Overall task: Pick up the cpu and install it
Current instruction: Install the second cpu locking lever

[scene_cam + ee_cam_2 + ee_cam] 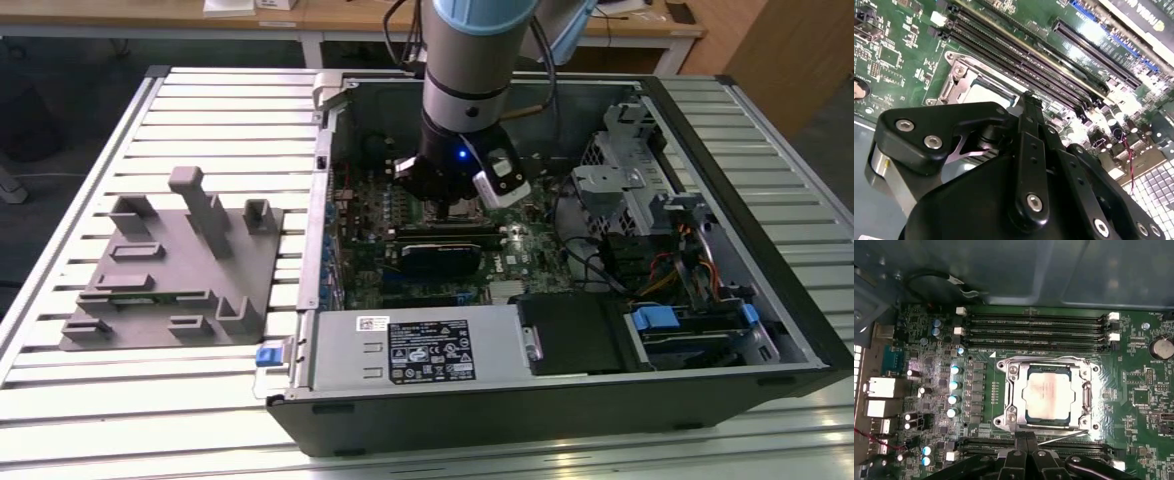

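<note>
The small flat square cpu with a pale silver-white metal top (pixel 1048 393) is seen lying in the metal-framed socket (pixel 1010 390) on the green motherboard (pixel 1134 405), so the installing step appears reached. The black gripper (pixel 1028 444) hangs just above it, fingers pressed together and holding nothing. Dark memory slots (pixel 1034 325) hem the socket on two sides; withdrawal calls for care.

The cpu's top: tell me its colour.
Pale silver-white metal; the cpu shows best in the first wrist view.
</note>
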